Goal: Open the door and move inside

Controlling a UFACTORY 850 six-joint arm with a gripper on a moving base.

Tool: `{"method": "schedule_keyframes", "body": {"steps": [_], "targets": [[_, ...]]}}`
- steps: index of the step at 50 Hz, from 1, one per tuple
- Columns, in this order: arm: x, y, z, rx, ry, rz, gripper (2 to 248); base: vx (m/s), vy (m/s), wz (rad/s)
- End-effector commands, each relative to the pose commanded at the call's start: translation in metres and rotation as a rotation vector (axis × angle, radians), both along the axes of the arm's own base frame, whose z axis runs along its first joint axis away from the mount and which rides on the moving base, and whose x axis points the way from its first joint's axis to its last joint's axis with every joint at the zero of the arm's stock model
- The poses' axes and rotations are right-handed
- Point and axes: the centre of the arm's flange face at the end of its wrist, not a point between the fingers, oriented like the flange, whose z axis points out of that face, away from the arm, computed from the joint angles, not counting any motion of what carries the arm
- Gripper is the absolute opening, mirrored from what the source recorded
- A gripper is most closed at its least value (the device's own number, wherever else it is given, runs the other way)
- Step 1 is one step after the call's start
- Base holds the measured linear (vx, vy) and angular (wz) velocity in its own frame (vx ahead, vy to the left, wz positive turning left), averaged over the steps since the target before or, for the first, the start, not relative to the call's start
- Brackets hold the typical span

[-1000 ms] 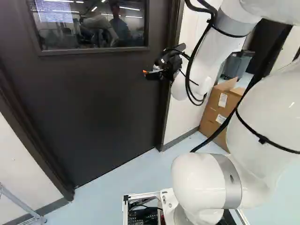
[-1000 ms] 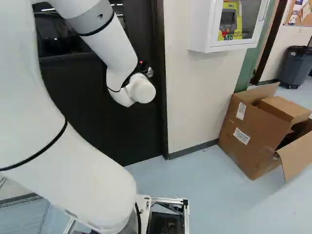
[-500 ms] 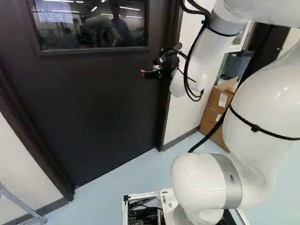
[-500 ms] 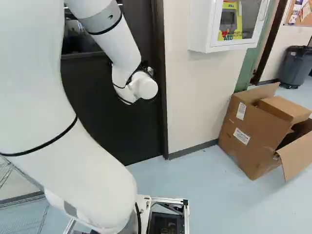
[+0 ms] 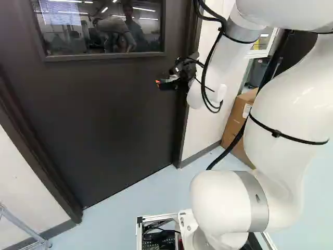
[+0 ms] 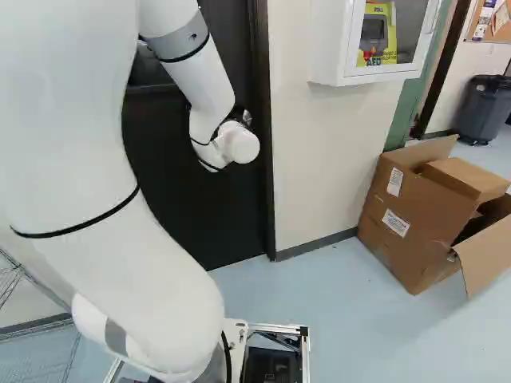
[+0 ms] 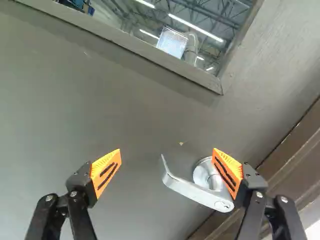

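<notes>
So the door handle is ahead of your gripper, off toward the finger on the door frame side, with its free end reaching in front of the gap. It's on the door near the door frame, below the window. The lever's long axis runs about level, matching the window's bottom edge, and it points away from the door frame, tip curling back at the door. Your fingers are spread wide with nothing held. Hard to tell from here if the frame-side one touches the handle or just overlaps it in view. Only one arm to use, and it's already close. Door's shut, so I'd say you're at lining up for the handle. Closing line looks slanted to the lever, so I'd shift frameward and roll a bit, or you might just clip the end.
</notes>
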Motion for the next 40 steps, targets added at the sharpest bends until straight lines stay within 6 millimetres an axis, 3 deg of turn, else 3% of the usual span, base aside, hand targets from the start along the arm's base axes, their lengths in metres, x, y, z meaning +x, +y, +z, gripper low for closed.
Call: {"method": "schedule_keyframes", "body": {"steps": [40], "targets": [[0.024, 0.014, -0.044, 0.048, 0.089, -0.013, 247, 0.0, 0.0, 0.0]]}}
